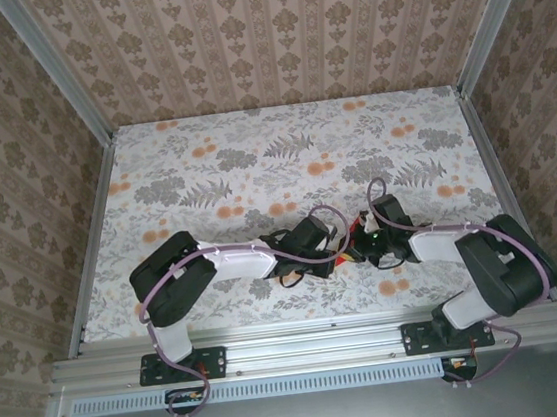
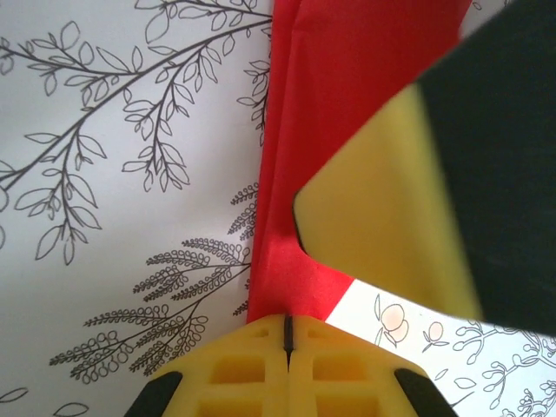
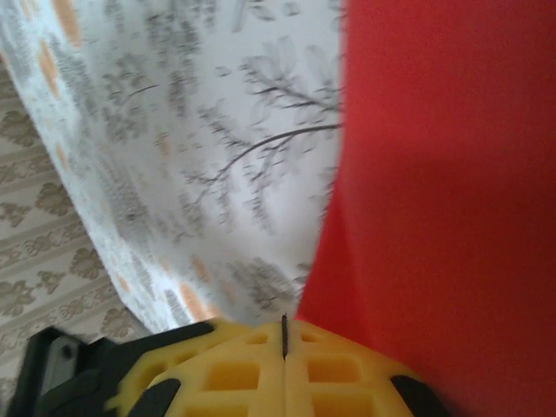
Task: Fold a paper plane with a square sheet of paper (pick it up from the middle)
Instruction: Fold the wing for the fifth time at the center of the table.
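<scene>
Both arms fold inward over the near edge of the floral table [image 1: 154, 172], left gripper [image 1: 332, 251] and right gripper [image 1: 356, 253] meeting tip to tip at the middle. A sliver of red paper [image 1: 342, 260] peeks out between them.

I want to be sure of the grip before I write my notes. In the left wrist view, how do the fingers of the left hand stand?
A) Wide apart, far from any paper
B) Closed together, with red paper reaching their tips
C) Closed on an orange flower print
B: the yellow fingers of the left hand meet with no gap between them, and the folded red paper runs right down to their tips.
</scene>
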You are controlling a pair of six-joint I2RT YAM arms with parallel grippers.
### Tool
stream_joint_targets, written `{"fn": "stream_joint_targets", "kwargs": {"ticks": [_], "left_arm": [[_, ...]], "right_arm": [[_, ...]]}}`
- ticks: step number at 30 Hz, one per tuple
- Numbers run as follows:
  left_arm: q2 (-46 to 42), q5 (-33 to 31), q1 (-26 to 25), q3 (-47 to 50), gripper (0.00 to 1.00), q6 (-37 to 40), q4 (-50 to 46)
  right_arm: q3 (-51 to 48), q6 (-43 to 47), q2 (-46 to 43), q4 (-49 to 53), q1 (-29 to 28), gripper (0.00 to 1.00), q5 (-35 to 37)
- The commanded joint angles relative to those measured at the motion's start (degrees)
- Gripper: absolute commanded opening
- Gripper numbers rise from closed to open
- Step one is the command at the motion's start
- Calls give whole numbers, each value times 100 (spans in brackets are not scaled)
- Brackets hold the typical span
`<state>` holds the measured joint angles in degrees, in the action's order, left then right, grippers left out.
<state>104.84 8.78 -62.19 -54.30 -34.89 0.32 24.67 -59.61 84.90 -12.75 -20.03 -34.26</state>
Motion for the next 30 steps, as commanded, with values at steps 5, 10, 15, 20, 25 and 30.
{"fn": "stream_joint_targets", "kwargs": {"ticks": [5,10,15,20,25,30], "left_arm": [[297,-238,-51,400,0,184,-884],[180,-241,-46,335,0,221,-950],[-165,-198,-51,217,0,180,-938],[-586,-75,-36,-13,0,152,-936],[-828,81,162,49,0,-34,-690],[-603,349,321,217,0,-240,-134]], "right_arm": [[49,512,581,-124,157,0,384],[176,917,500,617,205,0,684],[210,1207,468,1084,218,0,892],[136,1290,652,1031,210,0,852],[119,1351,703,1029,213,0,826],[91,1365,726,978,211,0,776]]}}
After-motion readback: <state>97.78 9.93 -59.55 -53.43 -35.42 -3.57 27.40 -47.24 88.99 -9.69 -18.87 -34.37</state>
